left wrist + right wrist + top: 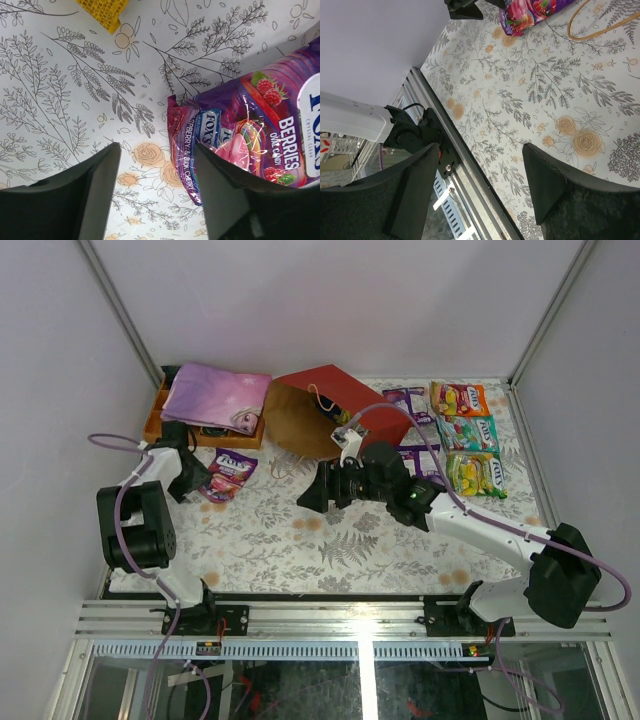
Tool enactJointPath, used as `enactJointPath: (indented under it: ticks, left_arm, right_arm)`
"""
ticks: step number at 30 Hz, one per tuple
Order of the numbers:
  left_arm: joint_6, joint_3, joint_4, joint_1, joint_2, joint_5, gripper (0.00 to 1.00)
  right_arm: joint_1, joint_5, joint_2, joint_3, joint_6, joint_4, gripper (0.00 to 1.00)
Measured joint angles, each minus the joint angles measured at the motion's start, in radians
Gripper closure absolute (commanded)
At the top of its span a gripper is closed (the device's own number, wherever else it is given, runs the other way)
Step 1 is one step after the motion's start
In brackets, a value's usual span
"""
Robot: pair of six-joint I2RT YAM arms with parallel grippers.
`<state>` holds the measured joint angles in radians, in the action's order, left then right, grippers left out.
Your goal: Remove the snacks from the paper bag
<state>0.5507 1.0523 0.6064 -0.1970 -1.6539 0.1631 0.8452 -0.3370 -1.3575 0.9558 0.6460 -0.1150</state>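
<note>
A floral-patterned counter sits between plain white walls. The paper bag lies on its side at the back, its brown mouth facing left. A purple berry packet rests on the counter left of it, one corner lying in the gap of the left end effector, whose jaws stand apart and grip nothing. The right end effector hovers wide and empty in front of the bag. To the bag's right lie an orange packet, a green packet, a yellow packet and purple packets.
</note>
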Motion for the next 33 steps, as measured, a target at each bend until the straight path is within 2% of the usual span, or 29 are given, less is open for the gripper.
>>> enactJointPath:
  ticks: [5, 11, 17, 20, 23, 29, 33]
  left_arm:
    - [0.002, 0.013, 0.000, 0.000, -0.044, 0.001, 0.73]
    - [0.005, 0.053, -0.002, 0.000, -0.126, -0.024, 1.00]
    - [0.006, 0.056, -0.005, 0.008, -0.124, -0.039, 1.00]
    - [0.015, 0.001, -0.020, 0.032, -0.071, -0.060, 1.00]
    - [0.049, -0.112, -0.032, 0.079, 0.047, -0.122, 1.00]
    - [0.151, -0.320, -0.056, 0.138, 0.265, -0.232, 1.00]
    - [0.199, -0.408, -0.060, 0.146, 0.390, -0.275, 1.00]
  right_arm:
    - [0.000, -0.014, 0.000, 0.000, -0.006, -0.011, 0.26]
    - [0.000, -0.019, 0.000, -0.011, -0.010, -0.012, 0.27]
    - [0.000, -0.021, -0.006, -0.016, -0.010, -0.023, 0.28]
    - [0.000, -0.023, -0.029, -0.019, -0.006, -0.046, 0.29]
    - [0.002, -0.024, -0.071, -0.036, 0.019, -0.092, 0.37]
    - [0.047, -0.019, -0.196, -0.087, 0.137, -0.225, 0.39]
    - [0.067, -0.015, -0.328, -0.100, 0.237, -0.349, 0.46]
